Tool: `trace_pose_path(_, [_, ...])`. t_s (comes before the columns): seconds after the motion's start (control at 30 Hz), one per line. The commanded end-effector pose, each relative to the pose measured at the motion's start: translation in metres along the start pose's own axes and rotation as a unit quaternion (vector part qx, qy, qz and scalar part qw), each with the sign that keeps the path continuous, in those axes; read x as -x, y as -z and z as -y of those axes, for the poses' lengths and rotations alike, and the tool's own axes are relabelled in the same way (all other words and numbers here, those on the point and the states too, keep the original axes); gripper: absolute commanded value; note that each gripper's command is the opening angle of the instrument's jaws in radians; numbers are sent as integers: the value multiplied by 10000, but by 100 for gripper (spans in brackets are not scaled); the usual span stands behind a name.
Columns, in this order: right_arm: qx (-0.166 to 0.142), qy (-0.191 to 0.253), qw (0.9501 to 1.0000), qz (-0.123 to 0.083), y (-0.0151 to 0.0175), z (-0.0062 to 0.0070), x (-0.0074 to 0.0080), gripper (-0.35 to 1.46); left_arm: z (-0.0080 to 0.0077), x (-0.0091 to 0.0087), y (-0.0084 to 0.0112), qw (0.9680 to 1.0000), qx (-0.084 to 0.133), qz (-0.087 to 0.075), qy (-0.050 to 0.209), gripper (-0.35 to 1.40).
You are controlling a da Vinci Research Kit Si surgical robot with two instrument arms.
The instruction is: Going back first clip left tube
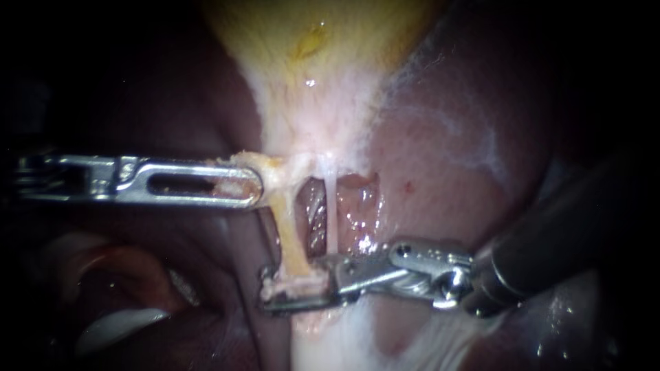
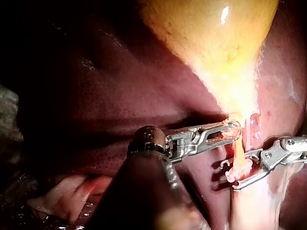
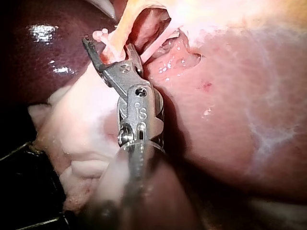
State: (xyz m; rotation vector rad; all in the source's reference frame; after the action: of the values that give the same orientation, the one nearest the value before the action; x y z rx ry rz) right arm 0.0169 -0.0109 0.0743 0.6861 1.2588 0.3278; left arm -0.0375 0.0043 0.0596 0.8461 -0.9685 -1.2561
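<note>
left instrument (image 1: 256,187): jaws clamped on gallbladder (image 1: 316,69) neck, to hold tubes taut | right instrument (image 1: 269,292): jaws parted astride left tube (image 1: 292,233) at its lower end, free to withdraw | clip: cannot make out
</note>
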Motion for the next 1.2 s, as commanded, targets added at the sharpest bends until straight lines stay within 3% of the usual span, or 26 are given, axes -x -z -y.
trace_pose_path(0.03, [71, 98, 9999, -8, 1, -4, 1, 49, 0, 0, 0, 10000, 1, 0, 0, -35])
trace_pose_path(0.1, [225, 185, 9996, -21, 1, -6, 1, 50, 0, 0, 0, 10000, 1, 0, 0, -35])
trace_pose_path(0.4, [238, 458, 9987, -26, 33, -5, -5, 50, 0, -1, 1, 10000, 0, -1, -2, -35])
trace_pose_path(0.67, [349, 1000, 9944, -37, 105, 3, -29, 50, -1, -1, 2, 10000, -3, -4, -3, -35])
trace_pose_path(0.9, [470, 1145, 9923, -46, 160, 6, -56, 50, -1, -1, 3, 10000, -4, -6, -4, -35])
trace_pose_path(1.2, [546, 1239, 9908, -37, 194, 12, -68, 50, -1, -1, 3, 10000, -5, -6, -4, -35])
